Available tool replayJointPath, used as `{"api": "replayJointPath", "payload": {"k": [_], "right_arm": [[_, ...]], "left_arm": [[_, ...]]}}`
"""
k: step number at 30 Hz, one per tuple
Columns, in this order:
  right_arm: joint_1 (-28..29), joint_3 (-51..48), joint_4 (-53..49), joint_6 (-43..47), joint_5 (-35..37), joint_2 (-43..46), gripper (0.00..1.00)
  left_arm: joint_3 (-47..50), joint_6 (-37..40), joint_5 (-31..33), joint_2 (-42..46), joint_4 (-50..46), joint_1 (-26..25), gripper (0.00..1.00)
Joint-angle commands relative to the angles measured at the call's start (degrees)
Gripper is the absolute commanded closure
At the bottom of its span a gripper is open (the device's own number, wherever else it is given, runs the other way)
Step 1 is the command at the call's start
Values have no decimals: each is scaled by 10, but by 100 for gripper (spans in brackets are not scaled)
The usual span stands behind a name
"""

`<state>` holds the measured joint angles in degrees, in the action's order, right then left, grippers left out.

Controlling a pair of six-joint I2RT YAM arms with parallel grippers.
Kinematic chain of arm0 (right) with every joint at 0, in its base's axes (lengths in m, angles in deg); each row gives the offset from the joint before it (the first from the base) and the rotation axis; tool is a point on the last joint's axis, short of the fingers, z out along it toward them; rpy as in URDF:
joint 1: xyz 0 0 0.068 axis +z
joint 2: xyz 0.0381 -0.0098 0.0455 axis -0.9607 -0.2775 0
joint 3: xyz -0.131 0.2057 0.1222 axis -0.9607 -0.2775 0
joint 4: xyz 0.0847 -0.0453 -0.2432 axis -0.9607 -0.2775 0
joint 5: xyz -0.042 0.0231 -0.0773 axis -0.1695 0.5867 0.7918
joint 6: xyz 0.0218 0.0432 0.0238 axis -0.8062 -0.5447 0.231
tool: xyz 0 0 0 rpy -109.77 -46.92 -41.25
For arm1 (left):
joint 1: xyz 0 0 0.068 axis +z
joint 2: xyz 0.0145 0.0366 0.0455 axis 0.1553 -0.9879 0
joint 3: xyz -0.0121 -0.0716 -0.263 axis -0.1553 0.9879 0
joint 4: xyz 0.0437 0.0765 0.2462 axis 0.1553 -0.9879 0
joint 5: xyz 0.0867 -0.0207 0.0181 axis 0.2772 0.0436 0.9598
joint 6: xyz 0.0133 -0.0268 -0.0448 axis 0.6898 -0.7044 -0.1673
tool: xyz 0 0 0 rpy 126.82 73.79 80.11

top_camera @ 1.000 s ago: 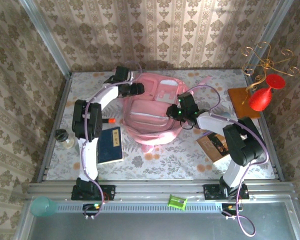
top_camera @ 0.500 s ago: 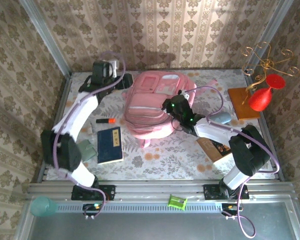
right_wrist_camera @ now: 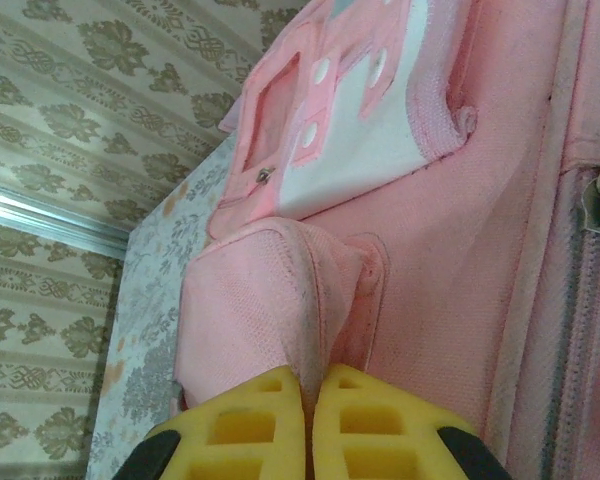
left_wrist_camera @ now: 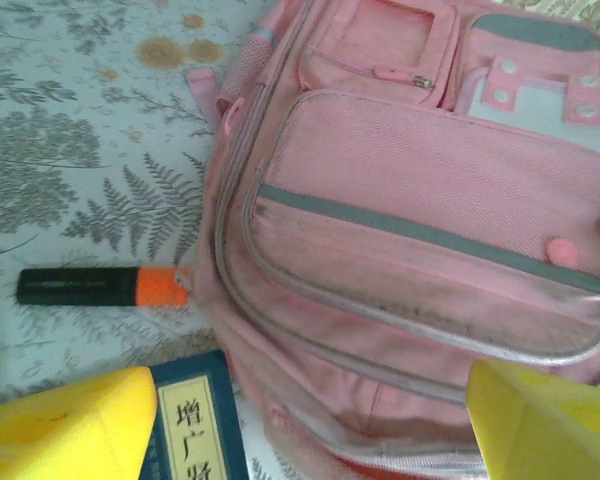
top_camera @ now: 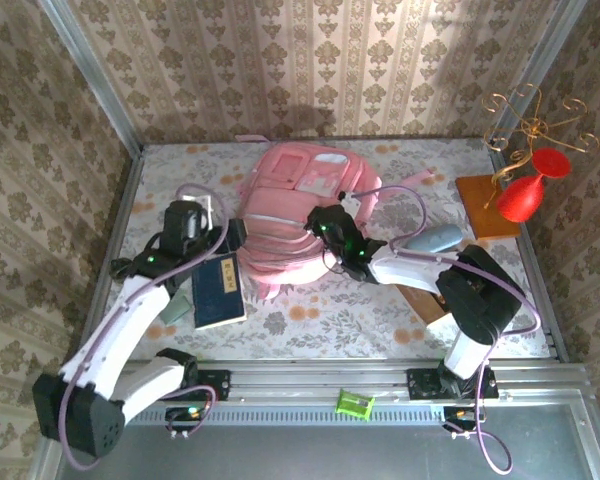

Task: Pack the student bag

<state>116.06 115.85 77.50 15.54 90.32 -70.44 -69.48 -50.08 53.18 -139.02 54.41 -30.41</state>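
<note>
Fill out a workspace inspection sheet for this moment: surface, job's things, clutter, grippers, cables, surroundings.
Surface: floral tablecloth, flat, no spills seen.
Job's things: student bag lying front up, mid-table.
Clutter: blue book and orange-capped marker left of the bag; red vase on a brown board at far right; green block on the front rail.
Grippers: left gripper open, over the book and the bag's edge; right gripper shut on a fold of the bag's fabric.
Cables: purple cable loops from the right wrist over the bag's right side.
Surroundings: patterned wallpaper on three sides.
</note>
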Motion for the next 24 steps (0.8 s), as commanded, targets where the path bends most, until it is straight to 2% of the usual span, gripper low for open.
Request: {"api": "replayJointPath", "payload": {"k": [1,4,6,9,10,12,16,18,20,22,24], "right_arm": [[9,46,87,-32,13,2,97],[23,64,77,-34,4,-18,95],[26,77,88,-36,-30,-42,92],[17,112,65,-29,-131,-74,79],[13,132,28,-12,-180,-76,74],[12,146,-47,42,-224,-58,66],[-3,101,-181,184,-199,29,53],[-41,81,-210,240,-200,61,46],[-89,102,-258,292,-219,55,38],[-124,140,-293,339,-212,23,33],[-149,165,-293,340,-202,-11,31]], "left_arm": [[19,7,33,51,-77,-3,16],[36,3,31,82,-89,2,15],[22,9,28,83,-97,4,14],[0,17,20,77,-99,2,14],[-1,15,12,75,-91,1,15],[12,6,-4,70,-65,-10,15],[50,-23,-36,33,26,-42,18],[54,-24,-37,-3,54,-69,19],[46,-24,-10,-45,59,-88,19],[44,-34,18,-79,70,-81,19],[47,-50,-5,-107,99,-36,18]]}}
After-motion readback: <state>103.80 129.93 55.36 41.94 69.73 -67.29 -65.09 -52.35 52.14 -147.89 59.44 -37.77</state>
